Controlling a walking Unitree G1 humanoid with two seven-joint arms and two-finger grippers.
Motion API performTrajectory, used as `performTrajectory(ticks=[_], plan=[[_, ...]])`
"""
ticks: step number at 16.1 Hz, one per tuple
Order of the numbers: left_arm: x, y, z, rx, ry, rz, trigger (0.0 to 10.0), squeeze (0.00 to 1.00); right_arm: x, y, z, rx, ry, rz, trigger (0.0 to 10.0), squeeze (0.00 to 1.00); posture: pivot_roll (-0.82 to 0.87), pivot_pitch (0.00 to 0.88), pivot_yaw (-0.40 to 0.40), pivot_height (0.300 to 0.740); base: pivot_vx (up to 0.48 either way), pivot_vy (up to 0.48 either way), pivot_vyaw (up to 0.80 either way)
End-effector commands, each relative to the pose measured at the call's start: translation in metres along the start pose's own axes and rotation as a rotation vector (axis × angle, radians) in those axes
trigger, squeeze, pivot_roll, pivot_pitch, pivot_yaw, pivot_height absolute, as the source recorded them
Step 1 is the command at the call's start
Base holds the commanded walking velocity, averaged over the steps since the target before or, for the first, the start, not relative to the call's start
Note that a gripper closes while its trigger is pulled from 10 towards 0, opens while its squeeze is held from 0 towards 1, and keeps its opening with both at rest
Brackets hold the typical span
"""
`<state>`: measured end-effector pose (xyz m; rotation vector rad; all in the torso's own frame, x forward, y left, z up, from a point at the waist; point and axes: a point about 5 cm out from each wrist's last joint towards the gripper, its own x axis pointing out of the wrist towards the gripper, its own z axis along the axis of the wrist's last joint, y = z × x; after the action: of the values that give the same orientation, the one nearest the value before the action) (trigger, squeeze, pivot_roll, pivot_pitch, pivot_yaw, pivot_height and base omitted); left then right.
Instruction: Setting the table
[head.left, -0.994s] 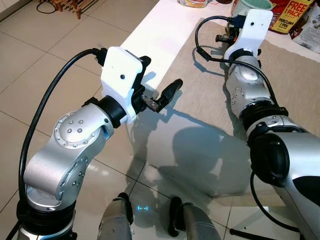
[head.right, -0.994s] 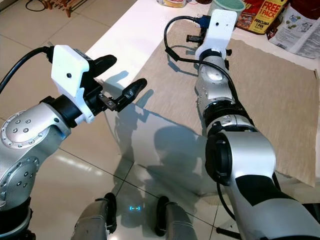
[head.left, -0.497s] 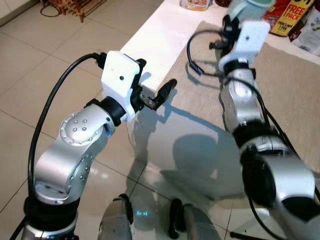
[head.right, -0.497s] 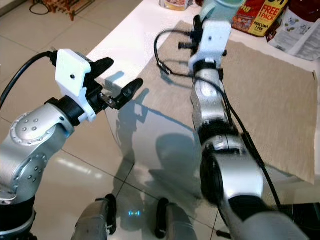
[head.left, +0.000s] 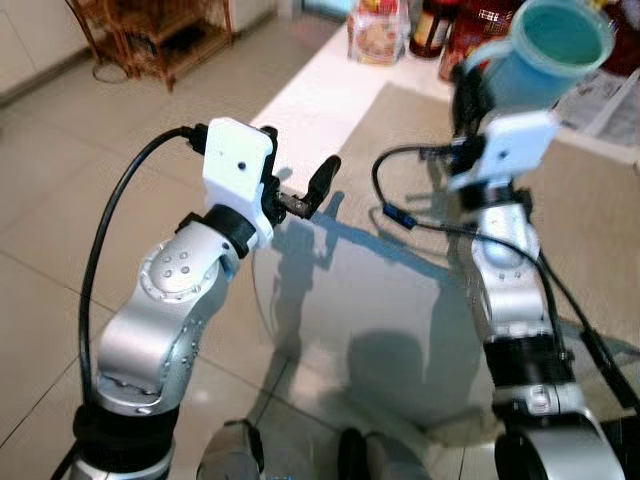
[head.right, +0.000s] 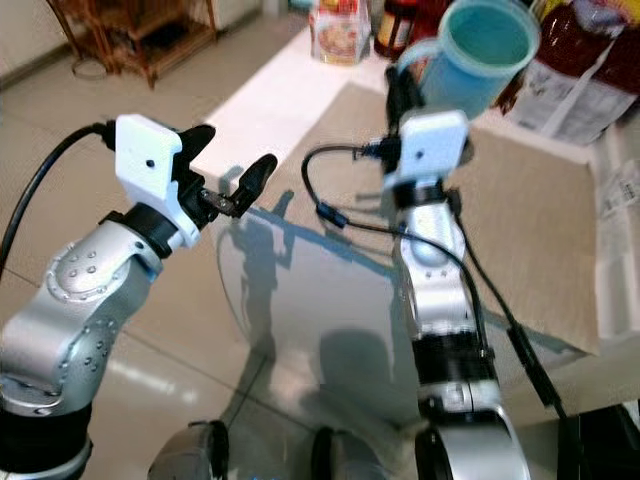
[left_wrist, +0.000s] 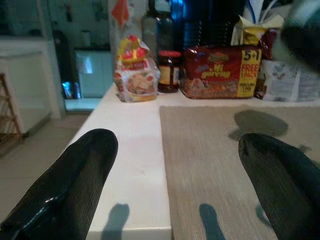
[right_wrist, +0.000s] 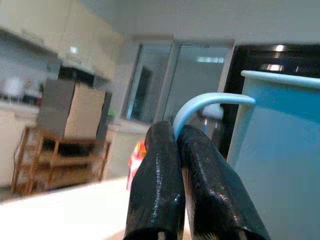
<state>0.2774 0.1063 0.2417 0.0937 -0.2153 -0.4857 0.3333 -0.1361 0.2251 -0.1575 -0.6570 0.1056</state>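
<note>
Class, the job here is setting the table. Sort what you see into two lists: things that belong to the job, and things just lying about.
Belongs to the job:
blue cup, held by its handle in the right gripper
beige placemat
left gripper, open, holding nothing

Just lying about:
red noodle pack
dark jar
snack bag
wooden rack

Blue cup (right_wrist: 280, 150) cut by frame edge; packet (left_wrist: 220, 70) print blurred.

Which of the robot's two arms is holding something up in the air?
The right gripper: its jaws pinch the handle of the light blue plastic cup, lifted above the beige table mat. The left gripper hangs open, holding nothing.
</note>
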Motion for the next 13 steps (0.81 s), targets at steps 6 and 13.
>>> performTrajectory(ticks=[6, 13], plan=[[-0.010, -0.001, -0.018, 0.000, 0.045, 0.075, 10.0, 0.00, -0.028, -0.007, 0.011, -0.037, 0.064, -0.026, 6.4, 0.00, 0.13, 0.057, -0.102, 0.740, 0.000, 0.000, 0.00], [-0.008, -0.012, -0.028, -0.011, 0.064, 0.045, 10.0, 0.00, -0.073, -0.006, 0.022, -0.014, 0.178, -0.073, 10.0, 0.00, 0.09, 0.022, -0.073, 0.740, -0.106, 0.000, 0.00]])
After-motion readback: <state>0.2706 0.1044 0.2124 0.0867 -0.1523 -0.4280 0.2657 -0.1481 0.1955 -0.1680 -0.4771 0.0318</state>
